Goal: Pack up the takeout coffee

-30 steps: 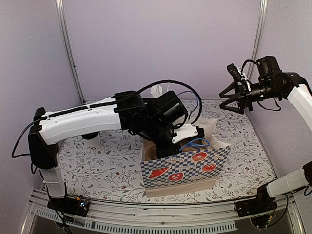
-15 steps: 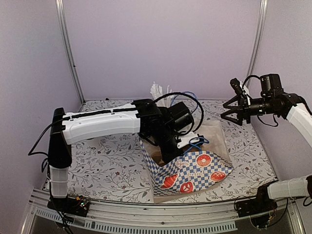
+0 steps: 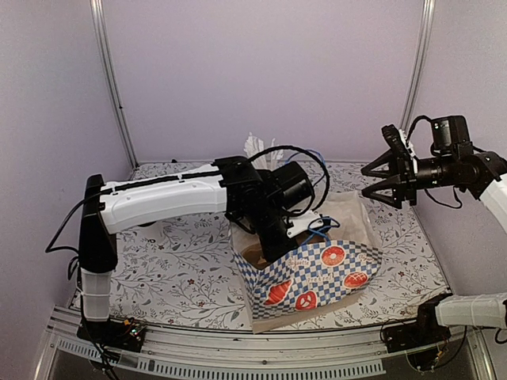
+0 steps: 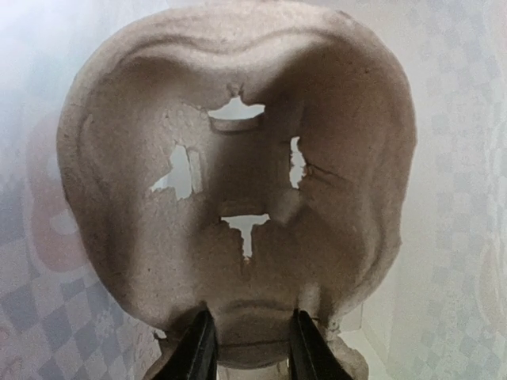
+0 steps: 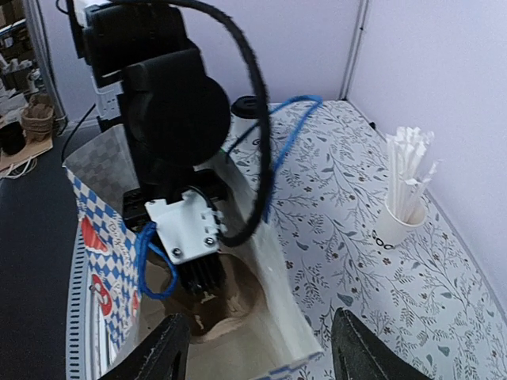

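Observation:
The takeout coffee (image 5: 247, 107), a white cup with a black lid, shows in the right wrist view, standing on the table behind the left arm. My left gripper (image 3: 273, 244) reaches down inside the blue-and-white checkered paper bag (image 3: 321, 273). In its wrist view the left gripper (image 4: 249, 352) is shut on the rim of the brown pulp cup carrier (image 4: 238, 174), which fills the frame. The carrier also shows at the bag's bottom in the right wrist view (image 5: 238, 305). My right gripper (image 3: 371, 181) is open and empty, in the air to the right of the bag (image 5: 87, 206).
A white cup of white straws (image 5: 400, 214) stands on the floral tablecloth (image 3: 174, 269) behind the bag, and shows behind the left arm in the top view (image 3: 255, 147). Purple walls close in the back and sides.
My left gripper has gone down deeper into the bag with the carrier. The bag has shifted forward and to the right. My right gripper has moved a little toward the table's front edge.

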